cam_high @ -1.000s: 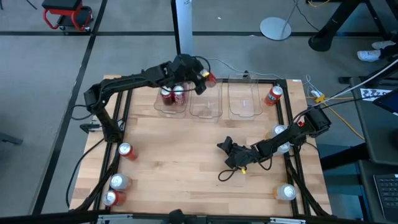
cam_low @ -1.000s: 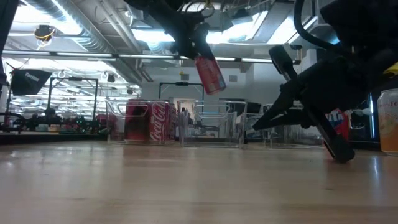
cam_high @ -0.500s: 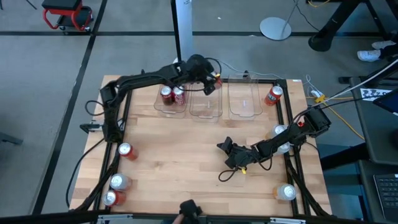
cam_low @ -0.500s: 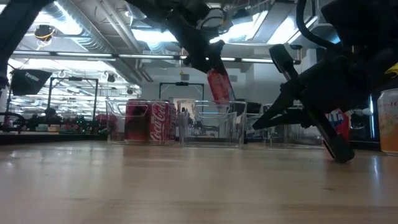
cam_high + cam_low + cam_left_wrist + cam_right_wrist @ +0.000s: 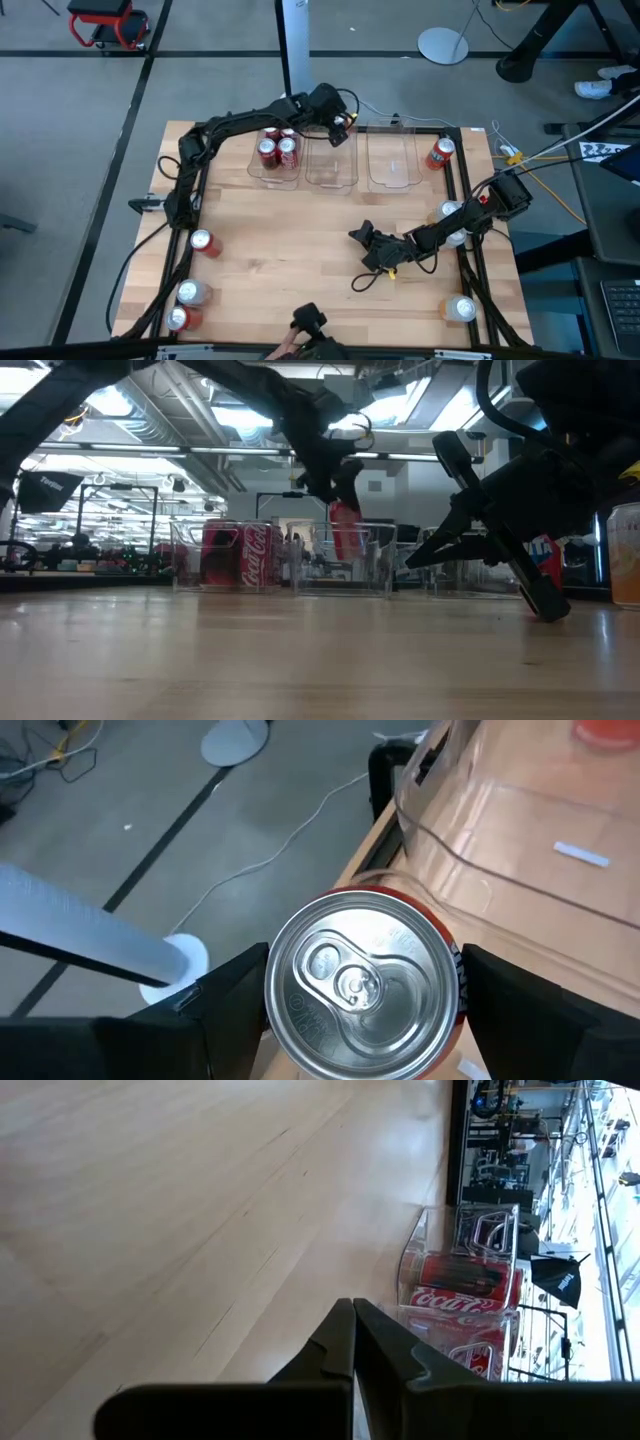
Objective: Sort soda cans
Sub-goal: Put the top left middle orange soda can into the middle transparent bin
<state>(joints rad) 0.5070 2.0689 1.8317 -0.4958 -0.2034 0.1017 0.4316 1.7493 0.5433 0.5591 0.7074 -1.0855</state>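
Note:
My left gripper is shut on a red soda can over the far end of the middle clear bin. In the low view the can reaches below that bin's rim. The left bin holds red cans standing upright. The right bin holds nothing I can see. Loose cans stand on the table at the left, the near left, the far right and the near right. My right gripper is shut and low over mid-table. My left gripper pinches the can between its two fingers by opposite sides of its wall, just under the silver top. The fingers slant down from the table's left. The can hangs nearly upright, top up, clear of the table.
A silver can stands beside my right arm. A dark object with a person's hand is at the table's near edge. A black frame runs round the table. Bare wood lies between the bins and my right gripper.
My left gripper has carried the red can toward the table's right and far edge and down, from above the bins to the middle bin's far end. The can has swung from tilted to nearly upright. A dark object and hand have come in at the near edge.

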